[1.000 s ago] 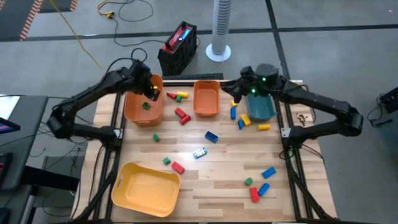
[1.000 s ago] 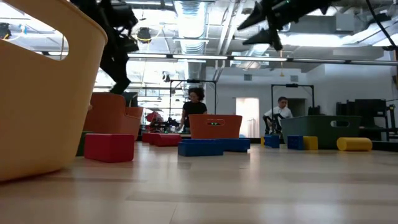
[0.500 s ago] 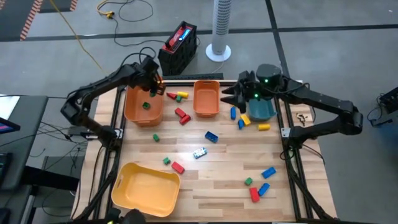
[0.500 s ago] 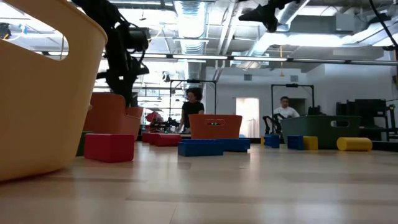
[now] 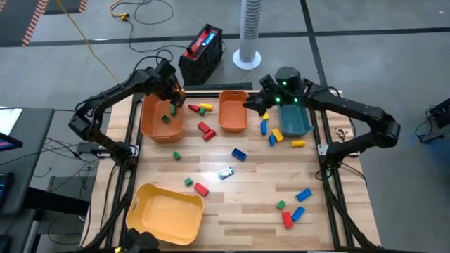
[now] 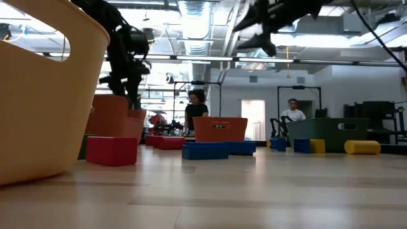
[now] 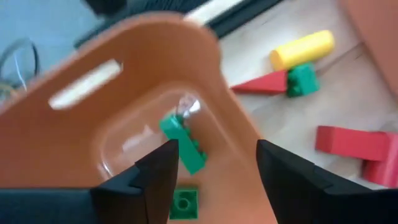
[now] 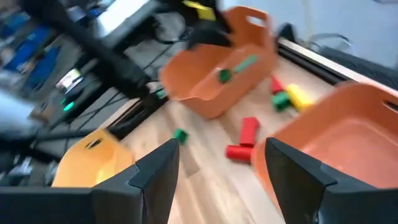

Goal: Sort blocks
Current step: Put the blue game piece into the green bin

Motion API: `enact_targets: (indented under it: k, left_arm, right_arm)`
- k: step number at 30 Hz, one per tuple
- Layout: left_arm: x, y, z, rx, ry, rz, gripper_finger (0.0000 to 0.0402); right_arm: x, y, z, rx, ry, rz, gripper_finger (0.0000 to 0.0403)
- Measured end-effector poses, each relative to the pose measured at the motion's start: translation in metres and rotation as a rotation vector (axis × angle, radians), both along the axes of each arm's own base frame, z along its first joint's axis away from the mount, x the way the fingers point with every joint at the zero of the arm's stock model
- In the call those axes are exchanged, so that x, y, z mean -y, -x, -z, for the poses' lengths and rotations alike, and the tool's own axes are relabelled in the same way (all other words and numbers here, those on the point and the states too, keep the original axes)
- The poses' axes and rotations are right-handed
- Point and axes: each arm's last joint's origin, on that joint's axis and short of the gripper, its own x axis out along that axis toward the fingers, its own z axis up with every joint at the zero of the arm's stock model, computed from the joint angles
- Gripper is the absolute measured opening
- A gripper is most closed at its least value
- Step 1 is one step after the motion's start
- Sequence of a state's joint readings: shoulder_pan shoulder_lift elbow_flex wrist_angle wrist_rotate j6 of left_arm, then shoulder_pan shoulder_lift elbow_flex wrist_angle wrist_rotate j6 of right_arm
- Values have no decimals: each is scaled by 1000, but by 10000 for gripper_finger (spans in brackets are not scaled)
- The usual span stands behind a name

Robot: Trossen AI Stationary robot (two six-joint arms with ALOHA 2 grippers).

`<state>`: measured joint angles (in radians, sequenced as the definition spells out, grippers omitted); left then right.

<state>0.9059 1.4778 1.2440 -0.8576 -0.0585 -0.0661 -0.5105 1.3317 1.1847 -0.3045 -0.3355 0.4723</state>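
Observation:
My left gripper (image 5: 172, 95) (image 7: 214, 168) hangs open over the far right corner of the left orange bin (image 5: 160, 119). Below its fingers a green brick (image 7: 183, 144) sits tilted inside that bin, clear of both fingers, and a second green brick (image 7: 184, 202) lies beside it. My right gripper (image 5: 251, 105) (image 8: 221, 168) is open and empty above the right edge of the middle orange bin (image 5: 233, 112). More blocks lie loose on the table: a yellow, red and green group (image 5: 200, 108), red ones (image 5: 205, 131) and a blue one (image 5: 240, 154).
A teal bin (image 5: 295, 121) stands at the far right with blue and yellow blocks (image 5: 274, 135) beside it. A yellow bin (image 5: 166, 212) sits at the near left. Other blocks (image 5: 294, 209) lie near the right front. People stand in the room behind (image 6: 197, 111).
My left gripper has moved toward the far edge over the left orange bin, opened and let go of a green brick, which now lies in the bin. My right gripper has barely moved and is still at the right edge of the middle orange bin.

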Motion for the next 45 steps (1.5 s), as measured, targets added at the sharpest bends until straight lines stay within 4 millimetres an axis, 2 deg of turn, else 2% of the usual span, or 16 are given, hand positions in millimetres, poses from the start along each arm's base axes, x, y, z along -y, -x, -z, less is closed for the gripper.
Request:
enact_targets:
  k: [4, 9, 12, 15, 19, 22, 27, 29, 32, 39, 42, 45]
  left_arm:
    - [5, 0, -31, 64, -88, 74, 212]
    - [9, -5, -71, 171, -173, 170, 212]
    - [11, -8, -89, 189, -234, 219, 212]
    - [10, -12, -101, 216, -288, 243, 212]
    - [8, -17, -100, 247, -264, 284, 212]
    - [9, -17, -101, 274, -251, 303, 212]
    - [9, -17, -100, 283, -237, 303, 212]
    - [9, -17, -101, 284, -238, 303, 212]
    - [9, -17, -100, 280, -241, 310, 212]
    - [8, -18, -102, 284, -265, 320, 212]
    - [8, -20, -104, 295, -285, 324, 212]
    - [8, -22, -105, 311, -303, 325, 212]
  right_arm:
    - [7, 1, 3, -71, -73, 47, 249]
    - [-3, -5, 1, -383, -47, 2, 249]
    - [-9, -16, 3, -471, -33, -74, 249]
    - [-20, -25, 16, -575, -70, -143, 249]
    - [-44, -28, 38, -768, -37, -231, 249]
    - [-55, -24, 56, -780, -4, -239, 249]
    - [-59, -4, 84, -779, -72, -168, 249]
    - [-69, 5, 93, -820, -100, -191, 249]
    - [-93, 22, 95, -889, -106, -257, 249]
    - [-156, 70, 76, -896, -24, -487, 249]
    - [-177, 89, 80, -932, 41, -572, 249]
    - [-192, 106, 92, -969, 35, -592, 249]
